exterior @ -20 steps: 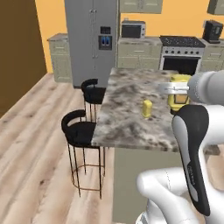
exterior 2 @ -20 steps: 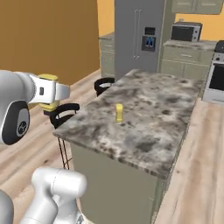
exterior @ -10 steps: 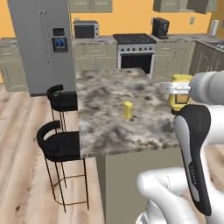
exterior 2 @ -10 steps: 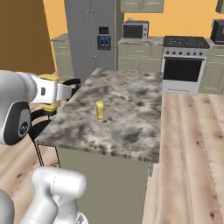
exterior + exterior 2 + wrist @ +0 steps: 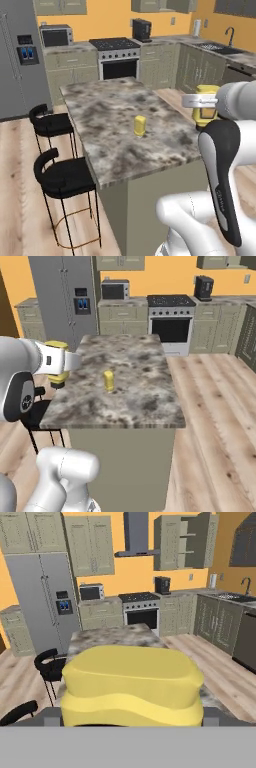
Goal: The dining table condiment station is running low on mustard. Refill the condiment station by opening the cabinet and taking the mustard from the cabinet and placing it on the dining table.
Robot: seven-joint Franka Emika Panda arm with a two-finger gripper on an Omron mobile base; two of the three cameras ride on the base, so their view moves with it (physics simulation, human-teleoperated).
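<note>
My gripper [image 5: 204,102] [image 5: 58,362] is shut on the mustard [image 5: 206,111] [image 5: 58,375], a yellow squeeze bottle with a dark patch low on it. In the hand view the mustard [image 5: 131,684] bulks large right in front of the camera and the fingertips show on either side of it. I hold it in the air at the near end of the dining table [image 5: 102,112] [image 5: 137,388] [image 5: 117,634], above the level of its marble top. A wall cabinet [image 5: 181,541] at the back right stands open, with shelves showing.
A plain yellow container [image 5: 140,126] [image 5: 108,380] stands mid-table. Two black bar stools [image 5: 62,175] [image 5: 49,122] line the table's left side. Behind are a grey fridge [image 5: 46,599], a microwave [image 5: 114,290], a stove [image 5: 119,62], a coffee machine [image 5: 203,287] and a sink counter [image 5: 225,50].
The whole picture has swung: the base has moved around the table, so I face its short end and the stove. The gripper stays shut on the mustard.
</note>
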